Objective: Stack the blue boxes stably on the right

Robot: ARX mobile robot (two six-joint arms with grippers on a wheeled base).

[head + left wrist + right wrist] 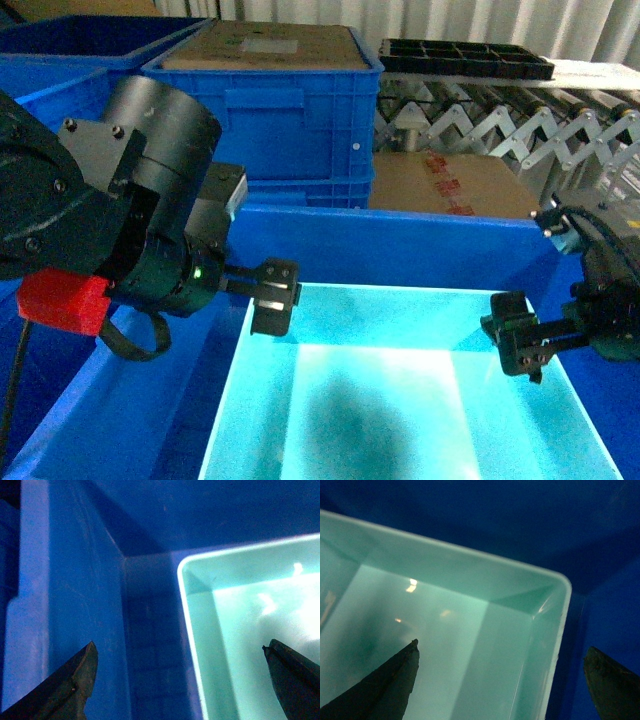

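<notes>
A light turquoise tub [400,400] sits inside the larger dark blue smooth-walled crate [400,240], with a gap to the crate's walls on each side. My left gripper [272,298] is open over the tub's far left corner. In the left wrist view its fingers [70,685] straddle the tub's left rim [186,625], one over the crate's floor [150,645], one inside the tub. My right gripper [517,345] is open at the tub's right wall. In the right wrist view it [501,682] straddles the tub's right rim [559,640], with the crate [610,605] beyond.
Ribbed dark blue crates topped with brown cardboard [270,100] stand close behind the big crate. A brown cardboard box [450,185] lies behind at right. A black compartment tray [465,58] rests on a roller conveyor [520,120] at the back right.
</notes>
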